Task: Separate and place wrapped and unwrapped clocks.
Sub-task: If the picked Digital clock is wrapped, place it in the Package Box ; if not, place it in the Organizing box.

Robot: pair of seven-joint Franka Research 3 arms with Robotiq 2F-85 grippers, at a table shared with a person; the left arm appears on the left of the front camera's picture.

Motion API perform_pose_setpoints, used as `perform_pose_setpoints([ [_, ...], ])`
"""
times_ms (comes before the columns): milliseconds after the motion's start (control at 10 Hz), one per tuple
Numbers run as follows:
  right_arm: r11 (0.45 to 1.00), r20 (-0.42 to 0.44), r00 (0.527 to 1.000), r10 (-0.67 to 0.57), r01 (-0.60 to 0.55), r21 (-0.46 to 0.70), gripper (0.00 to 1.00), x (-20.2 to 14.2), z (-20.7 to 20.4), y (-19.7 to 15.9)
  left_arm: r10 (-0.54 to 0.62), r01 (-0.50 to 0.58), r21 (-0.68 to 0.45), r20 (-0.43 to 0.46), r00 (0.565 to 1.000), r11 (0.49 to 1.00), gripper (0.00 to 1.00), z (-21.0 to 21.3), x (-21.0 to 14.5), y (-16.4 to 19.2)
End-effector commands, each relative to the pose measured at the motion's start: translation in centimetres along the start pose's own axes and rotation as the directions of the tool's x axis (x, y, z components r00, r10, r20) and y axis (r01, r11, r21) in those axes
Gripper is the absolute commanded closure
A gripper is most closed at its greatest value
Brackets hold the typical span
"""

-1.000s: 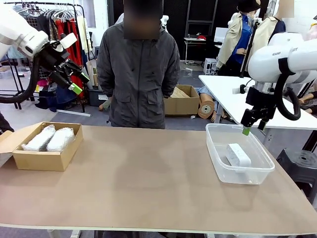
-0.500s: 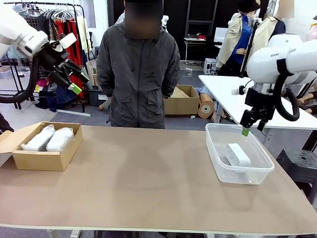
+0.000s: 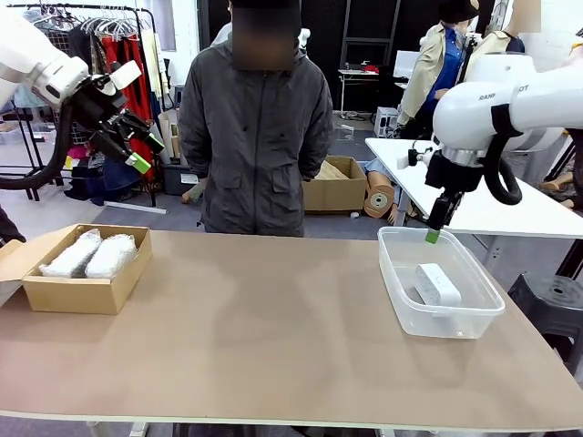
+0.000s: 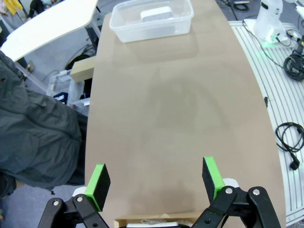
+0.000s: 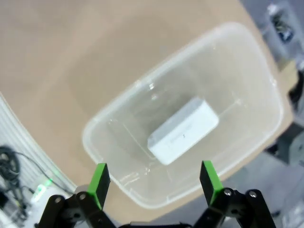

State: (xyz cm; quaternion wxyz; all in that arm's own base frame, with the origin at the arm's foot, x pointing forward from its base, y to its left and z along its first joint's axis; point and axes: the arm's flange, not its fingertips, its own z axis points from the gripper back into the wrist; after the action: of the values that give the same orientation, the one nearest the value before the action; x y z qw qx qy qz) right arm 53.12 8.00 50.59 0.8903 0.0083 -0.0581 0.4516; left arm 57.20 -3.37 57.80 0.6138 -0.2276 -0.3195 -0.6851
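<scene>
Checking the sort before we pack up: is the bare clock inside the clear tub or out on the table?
Inside. The bare clock lies flat on the floor of the clear tub, walls all around it.

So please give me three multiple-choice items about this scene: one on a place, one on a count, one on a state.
1. Where does the bare clock lie?
A. in the clear tub
B. in the cardboard box
C. on the bare table

2. How many wrapped bundles are in the cardboard box?
A. one
B. two
C. three

3. How is the right hand?
A. shut on the bare clock
B. shut on nothing
C. open above the clear tub

Answers:
1 A, the white slab rests on the tub's floor.
2 B, two bubble-wrap bundles lie side by side.
3 C, its green pads stand wide apart, holding nothing.
</scene>
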Motion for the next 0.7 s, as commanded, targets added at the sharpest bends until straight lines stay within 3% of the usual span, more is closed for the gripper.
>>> perform_pose_setpoints([
  [0,0.985,0.117,0.980,0.161,-0.167,0.038,0.00,-0.4,3.0,0.8,0.003,-0.003,-0.001,-0.014,1.000,1.000,0.00,0.2,0.0,-0.1],
  [100,0.969,0.187,0.952,0.244,-0.249,0.003,0.00,0.4,4.4,1.4,0.003,-0.003,-0.001,-0.014,1.000,1.000,0.00,0.2,0.0,-0.1],
  [300,0.883,0.233,0.854,0.465,-0.465,-0.061,0.00,1.3,7.3,2.6,0.003,-0.003,-0.001,-0.014,1.000,1.000,0.00,0.2,0.0,-0.1],
  [500,0.811,0.309,0.752,0.581,-0.567,-0.144,0.00,1.3,9.9,3.2,0.003,-0.003,-0.001,-0.014,1.000,1.000,0.00,0.2,0.0,-0.1],
  [600,0.800,0.387,0.704,0.595,-0.566,-0.200,0.00,1.2,10.9,2.7,0.003,-0.003,-0.001,-0.014,1.000,1.000,0.00,0.2,0.0,-0.1],
])
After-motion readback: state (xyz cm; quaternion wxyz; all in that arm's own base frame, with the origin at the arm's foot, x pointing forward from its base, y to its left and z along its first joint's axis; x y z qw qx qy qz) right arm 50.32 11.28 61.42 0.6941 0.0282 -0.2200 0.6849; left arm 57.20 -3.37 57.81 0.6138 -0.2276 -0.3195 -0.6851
